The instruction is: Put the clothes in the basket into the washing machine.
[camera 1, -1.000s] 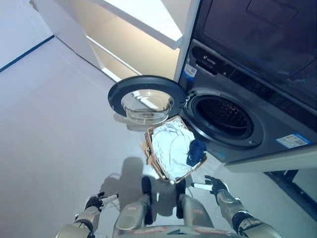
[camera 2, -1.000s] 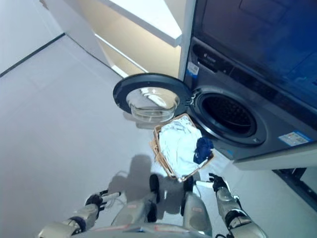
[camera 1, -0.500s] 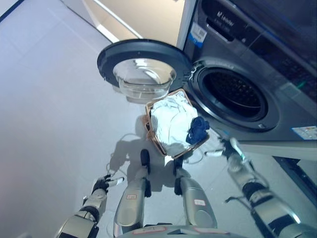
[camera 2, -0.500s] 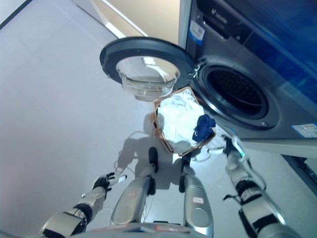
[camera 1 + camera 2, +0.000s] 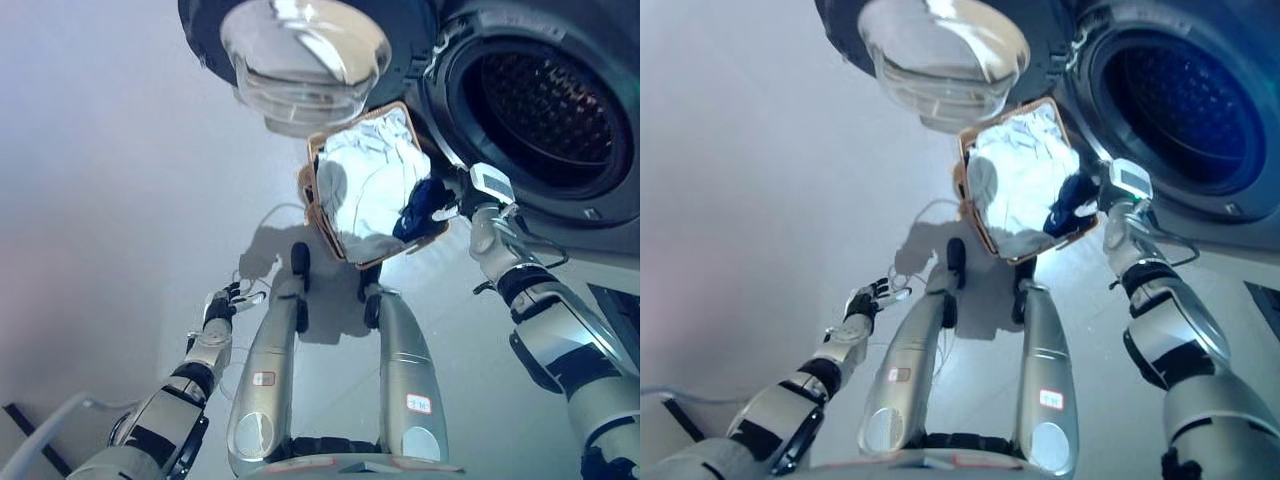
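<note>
1. Washing machine (image 5: 560, 130): dark grey front-loader, upper right of both views. The drum opening is exposed and the perforated drum wall shows inside.
2. Door (image 5: 300, 50): swung fully open to the left of the drum, with its clear bowl-shaped glass facing the camera.
3. Basket (image 5: 322, 215): brown and woven, on the floor (image 5: 110, 180) just below the door and beside the drum opening, lined or filled with white cloth (image 5: 365, 190).
4. Dark blue garment (image 5: 425, 200): lies at the basket's right edge, on top of the white cloth.
5. Right hand (image 5: 462, 198): at the basket's right rim, touching or just beside the blue garment. Its fingers are mostly hidden behind the wrist, so I cannot tell whether it grips anything.
6. Left hand (image 5: 228, 300): low on the left above the bare floor, well apart from the basket. Fingers are spread and relaxed, holding nothing.
7. Writing: no label on the machine, basket or clothes is readable in either view.
</note>
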You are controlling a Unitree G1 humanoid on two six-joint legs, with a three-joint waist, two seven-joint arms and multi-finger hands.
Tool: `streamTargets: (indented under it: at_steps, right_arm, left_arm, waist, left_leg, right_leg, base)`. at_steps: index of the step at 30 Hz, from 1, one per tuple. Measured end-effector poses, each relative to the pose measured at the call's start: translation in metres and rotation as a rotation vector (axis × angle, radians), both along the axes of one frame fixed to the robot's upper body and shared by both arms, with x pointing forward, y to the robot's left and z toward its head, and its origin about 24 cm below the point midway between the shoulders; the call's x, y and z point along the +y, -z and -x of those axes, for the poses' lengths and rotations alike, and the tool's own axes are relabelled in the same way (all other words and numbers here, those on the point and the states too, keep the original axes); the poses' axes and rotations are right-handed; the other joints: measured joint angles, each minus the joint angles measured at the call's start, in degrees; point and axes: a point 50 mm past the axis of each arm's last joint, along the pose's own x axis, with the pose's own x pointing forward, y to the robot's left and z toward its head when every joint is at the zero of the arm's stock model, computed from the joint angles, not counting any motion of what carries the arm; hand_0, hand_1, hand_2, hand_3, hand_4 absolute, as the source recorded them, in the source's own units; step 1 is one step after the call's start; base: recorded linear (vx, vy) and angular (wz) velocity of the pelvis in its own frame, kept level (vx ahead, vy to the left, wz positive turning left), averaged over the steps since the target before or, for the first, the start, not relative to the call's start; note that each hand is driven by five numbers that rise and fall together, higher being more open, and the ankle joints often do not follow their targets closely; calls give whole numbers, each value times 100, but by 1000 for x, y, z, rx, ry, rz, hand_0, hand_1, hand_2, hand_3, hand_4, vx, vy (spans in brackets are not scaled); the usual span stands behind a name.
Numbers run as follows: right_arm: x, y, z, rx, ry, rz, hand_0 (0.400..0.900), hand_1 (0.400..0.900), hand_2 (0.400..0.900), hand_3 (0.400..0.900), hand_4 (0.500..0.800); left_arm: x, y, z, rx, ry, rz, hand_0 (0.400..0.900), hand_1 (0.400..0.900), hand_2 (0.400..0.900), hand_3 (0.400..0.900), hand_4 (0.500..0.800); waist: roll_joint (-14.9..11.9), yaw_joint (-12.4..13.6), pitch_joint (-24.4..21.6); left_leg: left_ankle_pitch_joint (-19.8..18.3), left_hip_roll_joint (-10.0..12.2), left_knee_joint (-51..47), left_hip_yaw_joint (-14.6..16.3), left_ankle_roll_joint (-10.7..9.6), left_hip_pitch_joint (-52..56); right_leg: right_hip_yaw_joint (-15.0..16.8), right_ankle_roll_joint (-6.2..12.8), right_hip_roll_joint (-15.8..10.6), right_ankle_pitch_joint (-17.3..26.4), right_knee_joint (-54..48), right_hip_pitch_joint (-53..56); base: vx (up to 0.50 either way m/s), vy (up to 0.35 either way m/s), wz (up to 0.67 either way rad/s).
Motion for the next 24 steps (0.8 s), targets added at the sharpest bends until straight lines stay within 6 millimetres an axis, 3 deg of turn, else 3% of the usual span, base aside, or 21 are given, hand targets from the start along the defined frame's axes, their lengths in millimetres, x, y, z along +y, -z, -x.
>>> streamTargets:
  at_steps: [7,12,23,24]
  right_arm:
    - [-3,-13,-4,-39,33,51,900,900,900,900,800]
    - [-1,-28,-10,-82,39,58,900,900,900,900,800]
    - [-6,-51,-14,-142,88,127,900,900,900,900,800]
    - [-7,-54,-14,-148,95,130,637,637,637,637,642]
  left_arm:
    - [-4,-20,-19,-103,-37,33,900,900,900,900,800]
    - [-4,-34,-30,-172,-29,41,900,900,900,900,800]
    - [-6,-38,-31,-197,-43,71,900,900,900,900,800]
    - [-6,-39,-32,-203,-41,72,900,900,900,900,800]
  waist:
    - [-59,12,68]
    - [-63,62,77]
    - [-65,251,60]
    - [-65,261,60]
  left_leg:
    - [-437,-7,1431,-58,51,-1224]
    - [-521,-16,2054,-39,58,-1954]
    - [-620,-75,2758,-8,47,-2823]
    - [-648,-116,2783,-6,2,-2877]
  right_leg:
    - [-1,-75,-169,-346,1191,-1063]
    - [71,-149,-252,-467,1825,-1807]
    - [260,-206,-314,-586,2607,-2738]
    - [279,-218,-343,-595,2630,-2808]
  base:
    - [-1,-22,13]
    - [7,-4,8]
    - [-2,3,6]
    - [0,0,0]
